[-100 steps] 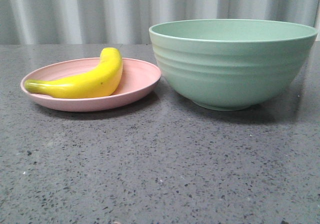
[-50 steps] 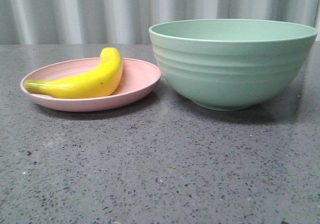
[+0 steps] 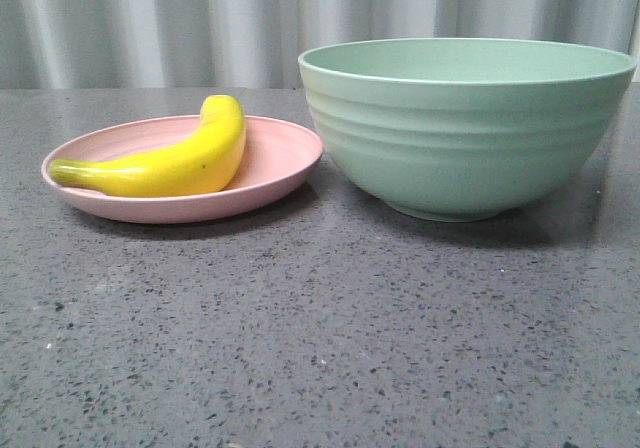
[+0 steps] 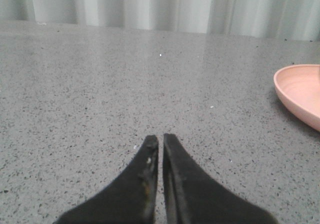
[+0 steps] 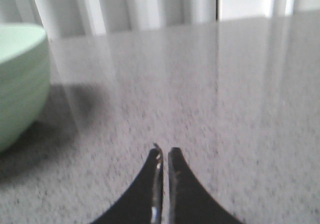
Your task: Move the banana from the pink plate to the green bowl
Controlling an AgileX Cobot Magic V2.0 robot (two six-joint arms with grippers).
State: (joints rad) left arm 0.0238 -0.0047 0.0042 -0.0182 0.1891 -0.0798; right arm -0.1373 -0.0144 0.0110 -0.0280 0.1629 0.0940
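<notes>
The left gripper (image 4: 160, 139) has its jaws pressed nearly together over bare speckled surface (image 3: 320, 348), holding nothing. From those jaws the pink plate (image 4: 300, 91) lies ahead and off to the right, well apart, with only its near rim in the left wrist view. The banana (image 3: 165, 163) lies in that plate, curved along its near side, greenish stem end toward the left rim and its other end toward the back rim of the plate; it has not been lifted, so the task looks to be at its very start.

The step in hand appears to be the reach. Since the plate sits on the left arm's side, that arm seems the natural one to use. The jaws should open wide before they descend, come down across the banana's thick middle rather than along its length, and close gently, because the glossy skin may slip. The lift needs to clear the tall wall of the green bowl (image 3: 465, 128), which stands just beside the plate's right edge.

The right gripper (image 5: 164, 151) also shows its jaws narrowed to a slit, empty, with the bowl ahead and off to their left.

Count: one banana, one plate, one bowl, two grippers.
</notes>
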